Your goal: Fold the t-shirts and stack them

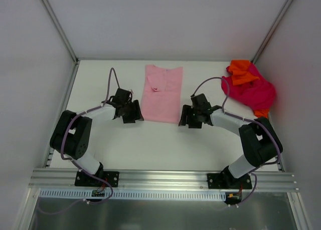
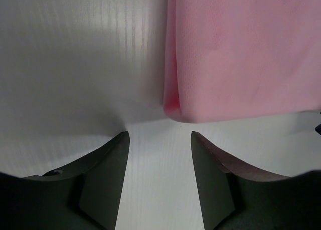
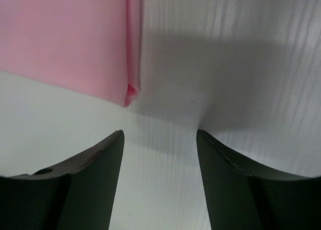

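The pink shirt (image 1: 162,93) lies flat in the middle of the surface (image 1: 150,150), toward the back. It is folded into a long strip with its collar end at the far side, and a small wrinkle shows near the top. Its long sides are doubled folds, as both wrist views show at the near corners.

The left hand (image 1: 134,112) is low, just beside the near left corner of this shirt. In the left wrist view the corner is a little ahead of the gap between the two dark fingers (image 2: 100,180), more to the right side, and it does not touch them. This hand is released: the fingers stand apart and only bare surface is between them.

The right hand (image 1: 184,117) is just beside the near right corner. In the right wrist view the corner is ahead of the gap, more to the left side, also apart from the fingers. This hand is released too and holds nothing.

The magenta shirt (image 1: 253,92) lies crumpled in the far right corner of the surface, well apart from the pink one. The orange shirt (image 1: 242,72) is bunched on top of it, and orange cloth shows again at the near edge of the heap.
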Robot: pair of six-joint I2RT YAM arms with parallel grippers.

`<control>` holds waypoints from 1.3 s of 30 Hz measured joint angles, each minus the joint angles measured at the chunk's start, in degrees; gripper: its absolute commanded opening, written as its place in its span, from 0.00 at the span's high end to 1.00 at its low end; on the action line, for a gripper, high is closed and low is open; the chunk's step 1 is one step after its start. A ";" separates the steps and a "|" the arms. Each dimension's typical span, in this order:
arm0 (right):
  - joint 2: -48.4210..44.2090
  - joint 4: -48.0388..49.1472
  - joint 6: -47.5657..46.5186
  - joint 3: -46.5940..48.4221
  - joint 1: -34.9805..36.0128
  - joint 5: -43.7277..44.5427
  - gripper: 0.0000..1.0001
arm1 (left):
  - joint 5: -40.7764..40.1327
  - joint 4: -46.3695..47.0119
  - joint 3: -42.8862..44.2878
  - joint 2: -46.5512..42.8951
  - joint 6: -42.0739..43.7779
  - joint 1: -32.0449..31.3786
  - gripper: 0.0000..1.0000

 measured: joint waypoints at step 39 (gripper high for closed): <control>9.03 9.79 4.02 4.20 1.14 0.20 0.99 | 4.28 5.55 5.44 8.66 1.36 0.44 1.00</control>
